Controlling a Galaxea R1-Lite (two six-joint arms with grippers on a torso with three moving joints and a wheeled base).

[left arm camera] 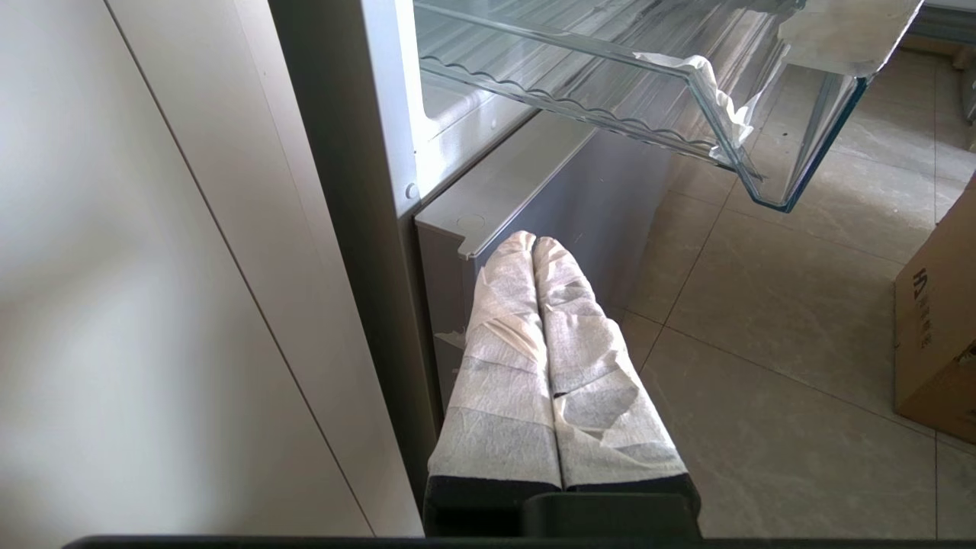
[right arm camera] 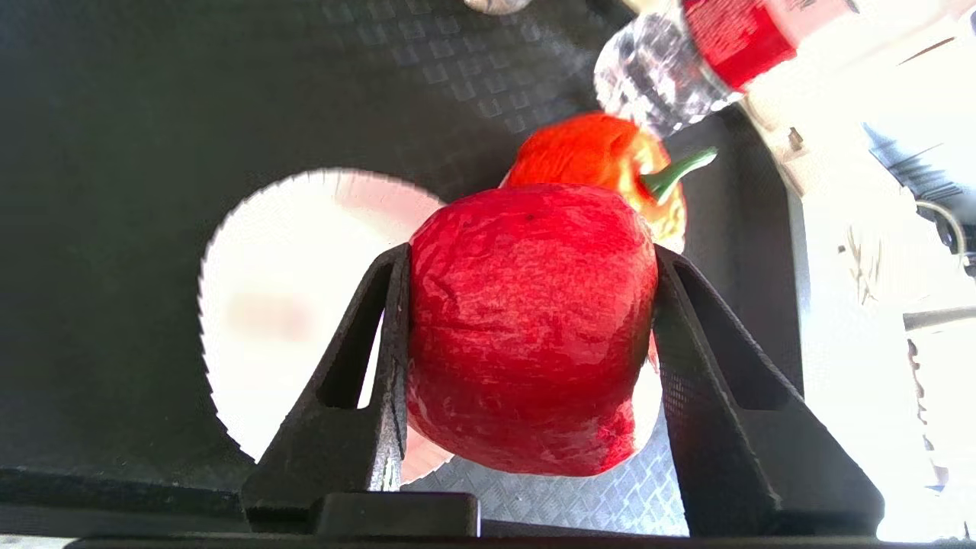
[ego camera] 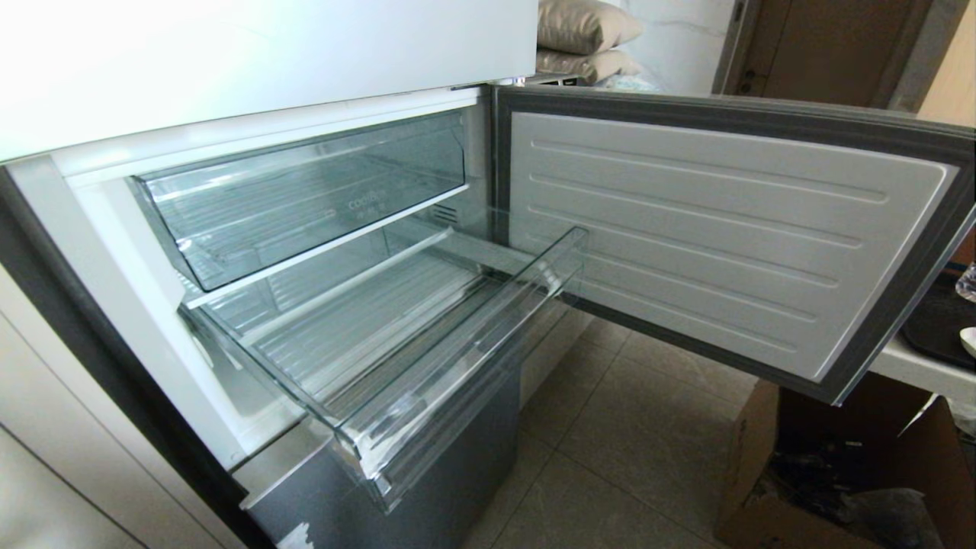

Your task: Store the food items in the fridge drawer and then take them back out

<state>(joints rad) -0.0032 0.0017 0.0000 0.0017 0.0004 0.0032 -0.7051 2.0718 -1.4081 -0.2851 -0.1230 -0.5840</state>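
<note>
A: Holding the red fruit [right arm camera: 526, 328] is your right end effector [right arm camera: 526, 335]; its two black fingers [right arm camera: 366, 381] press the fruit's sides, so it is pinching, not spread. Below it you have a white paper plate [right arm camera: 282, 305] on a black tray [right arm camera: 152, 114], with an orange-red pepper [right arm camera: 587, 152] just behind the fruit and a clear bottle [right arm camera: 663, 76] beyond that.

B: And where is the fridge drawer [ego camera: 427, 381] from there?

A: Away to your left. In the head view it stands pulled out under the deeper upper drawer [ego camera: 305, 191], with nothing in it, beside the swung-open fridge door [ego camera: 724, 229]. The tray edge shows only at that view's far right, so I judge the drawer lies leftward across the door.

B: Which arm is nearer the drawer?

A: Your left end effector [left arm camera: 534, 244], fingers pressed together, hangs low by the fridge's bottom corner, beneath the drawer's taped corner [left arm camera: 724, 107]. It is nearer but holds nothing. The right arm itself is outside the head view, so you cannot read its pose.
</note>
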